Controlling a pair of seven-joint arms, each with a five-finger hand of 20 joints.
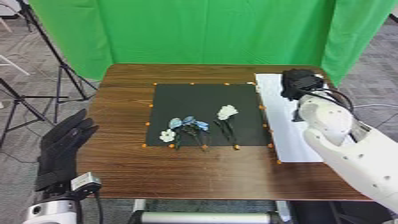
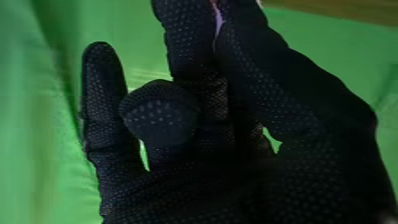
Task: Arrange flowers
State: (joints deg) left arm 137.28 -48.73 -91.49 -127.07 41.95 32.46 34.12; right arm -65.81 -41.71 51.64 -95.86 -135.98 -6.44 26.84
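Note:
On the dark mat [image 1: 204,102], in the head view, lie a small white flower [image 1: 167,135], blue flowers [image 1: 188,122] and a fuller white flower [image 1: 227,112], their green stems pointing toward the table's near edge. My left hand [image 1: 60,155] is open beside the table's left edge, away from the flowers. Over the far part of the white board, beyond and to the right of the flowers, is my right hand [image 1: 300,84]. In the right wrist view my right hand [image 2: 204,185] is close up before green cloth; whether it holds anything cannot be made out.
Small orange markers line the mat's edges. The long white board [image 1: 293,145] lies along the right side of the brown table [image 1: 178,175], with my black right hand above it. A green curtain [image 1: 213,35] hangs behind; tripod legs stand at left.

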